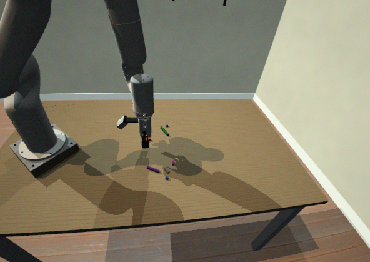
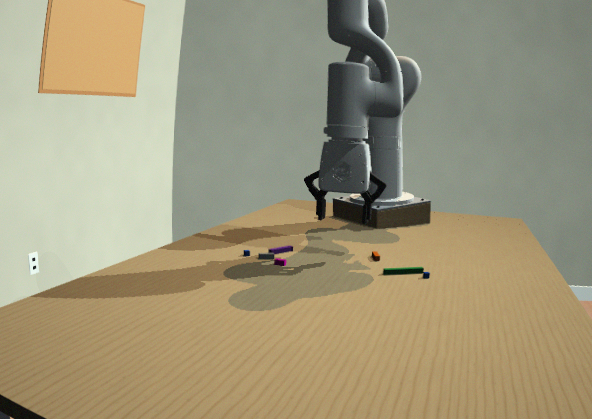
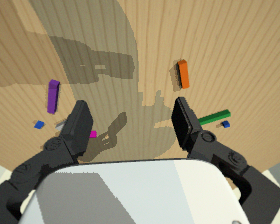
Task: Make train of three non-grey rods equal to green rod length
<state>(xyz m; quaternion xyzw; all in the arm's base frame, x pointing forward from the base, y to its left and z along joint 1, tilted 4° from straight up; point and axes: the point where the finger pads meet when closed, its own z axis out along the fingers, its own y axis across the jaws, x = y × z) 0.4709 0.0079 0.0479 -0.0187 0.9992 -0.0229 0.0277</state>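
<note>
My gripper (image 1: 145,144) (image 2: 344,214) (image 3: 132,109) is open and empty, above the table. The green rod (image 1: 164,131) (image 2: 403,271) (image 3: 215,117) lies flat, with one blue rod (image 1: 167,125) (image 2: 426,275) (image 3: 226,124) close to it. The orange rod (image 1: 149,139) (image 2: 376,256) (image 3: 183,74) lies apart, partly behind the gripper in the top view. The purple rod (image 1: 153,169) (image 2: 281,250) (image 3: 53,97), the magenta rod (image 1: 173,162) (image 2: 280,262) (image 3: 93,134) and a second blue rod (image 1: 167,178) (image 2: 247,253) (image 3: 39,124) lie in a loose group. No rods lie end to end in a line.
The grey rod (image 1: 167,170) (image 2: 266,256) (image 3: 61,124) lies between the purple and magenta rods, partly hidden by a finger in the wrist view. The arm's base (image 1: 44,150) (image 2: 403,214) stands on the table (image 1: 250,147) (image 2: 350,355).
</note>
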